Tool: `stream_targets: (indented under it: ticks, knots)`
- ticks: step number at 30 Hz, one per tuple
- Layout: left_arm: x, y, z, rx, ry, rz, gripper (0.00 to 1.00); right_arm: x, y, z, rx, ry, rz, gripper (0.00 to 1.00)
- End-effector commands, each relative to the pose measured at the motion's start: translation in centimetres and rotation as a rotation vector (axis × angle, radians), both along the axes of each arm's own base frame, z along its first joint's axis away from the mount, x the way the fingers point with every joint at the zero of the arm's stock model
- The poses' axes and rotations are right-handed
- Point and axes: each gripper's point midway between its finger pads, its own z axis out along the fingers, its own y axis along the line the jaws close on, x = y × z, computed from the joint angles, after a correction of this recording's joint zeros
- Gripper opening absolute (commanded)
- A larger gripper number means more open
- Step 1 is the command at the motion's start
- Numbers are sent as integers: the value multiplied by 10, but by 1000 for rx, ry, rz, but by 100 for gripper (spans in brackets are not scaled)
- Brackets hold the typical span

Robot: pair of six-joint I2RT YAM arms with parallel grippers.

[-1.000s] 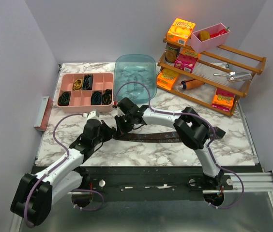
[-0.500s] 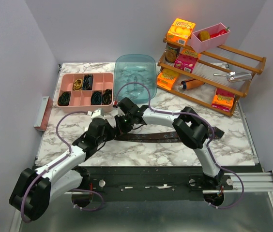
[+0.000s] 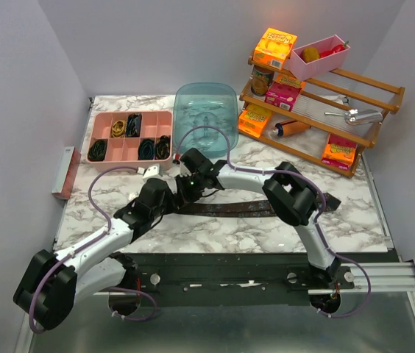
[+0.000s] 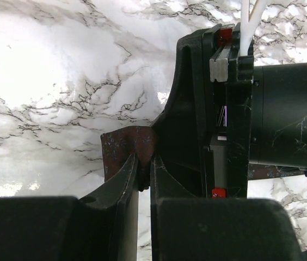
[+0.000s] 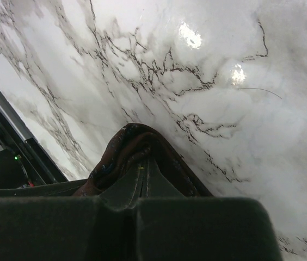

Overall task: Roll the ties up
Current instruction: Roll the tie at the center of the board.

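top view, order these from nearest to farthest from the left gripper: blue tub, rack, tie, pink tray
From the left gripper:
1. tie: in its grip, running off to the right.
2. pink tray: just behind it, slightly left.
3. blue tub: further back, slightly right.
4. rack: far back right corner.

Both hands at the 9 o'clock end of a dark brown tie [image 3: 252, 209] on the marble worktop [image 3: 215, 234].
Left hand [image 3: 171, 201] and right hand [image 3: 186, 193] crowd together there; the tie lies flat toward 3 o'clock. Pink tray [image 3: 119, 167] at 11 o'clock, wooden rack [image 3: 373, 81] at 2 o'clock.
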Motion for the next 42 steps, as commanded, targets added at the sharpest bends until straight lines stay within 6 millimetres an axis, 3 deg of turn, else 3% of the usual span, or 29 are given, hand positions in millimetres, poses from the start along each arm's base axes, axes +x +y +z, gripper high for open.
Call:
stream_targets:
  ticks: [1,6,15,23,30,35,42]
  knots:
    - [-3,-6,2,44,6,-20,0,3,-2,10,35,-12,2,0]
    - [-3,-2,-1,82,26,16,0,4,-3,35,74,-37,10,0]
    - [-3,5,6,206,16,55,0,6,-11,43,70,-57,-10,1]
    - [-7,5,0,314,35,64,0,30,-50,47,1,-124,-94,0]
    - [-9,-5,-7,363,42,45,0,37,-81,48,-41,-146,-138,0]
    - [-9,-8,-1,401,33,49,0,32,-82,46,-35,-127,-120,1]
    - [-11,-7,19,308,-25,74,0,18,-64,52,22,-92,-76,0]
